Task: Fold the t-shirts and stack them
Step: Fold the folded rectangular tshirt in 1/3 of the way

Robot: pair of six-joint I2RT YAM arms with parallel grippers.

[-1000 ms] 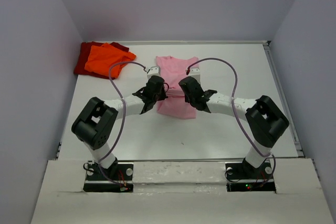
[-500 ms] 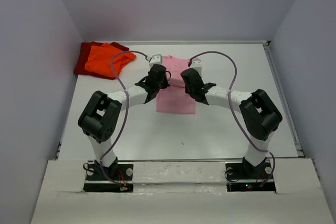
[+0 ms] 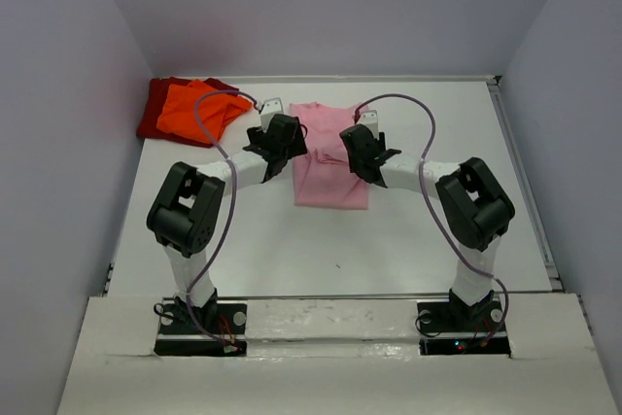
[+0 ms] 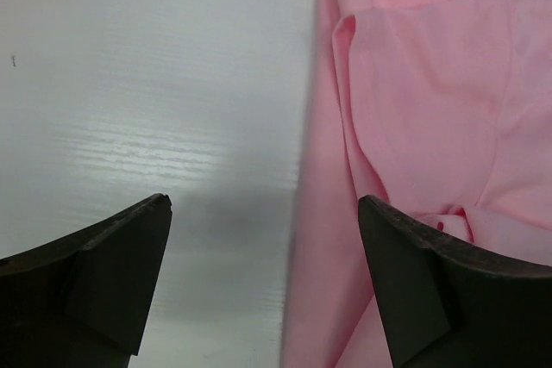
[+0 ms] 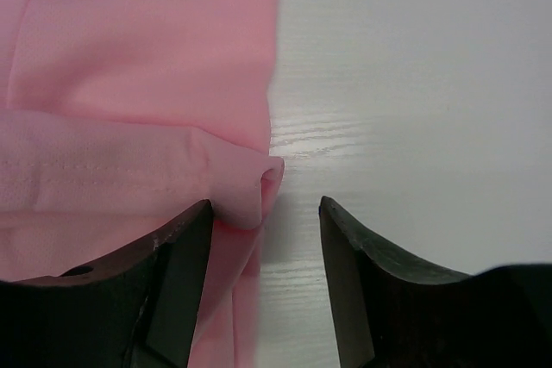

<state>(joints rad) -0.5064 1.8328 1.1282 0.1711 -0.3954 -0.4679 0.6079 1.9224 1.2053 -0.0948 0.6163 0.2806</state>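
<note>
From above, the light pink cloth t-shirt lay mid-desk, apparently part-folded; the bright orange cloth shirt sat on the dark red cloth shirt at the far left. Left wrist: left fingers wide, empty, astride its edge. Right wrist: right fingers narrower around a fold, unclamped. Final fold and stacking were not yet done.

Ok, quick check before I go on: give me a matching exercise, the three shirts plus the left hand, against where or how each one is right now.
Things:
1. pink t-shirt
2. orange t-shirt
3. dark red t-shirt
4. left hand

Places or states:
a. beneath another shirt, far left corner
b. open, straddling a shirt's left edge
c. middle of the table
d. lying on top of another shirt

Pairs: 1-c, 2-d, 3-a, 4-b
</note>
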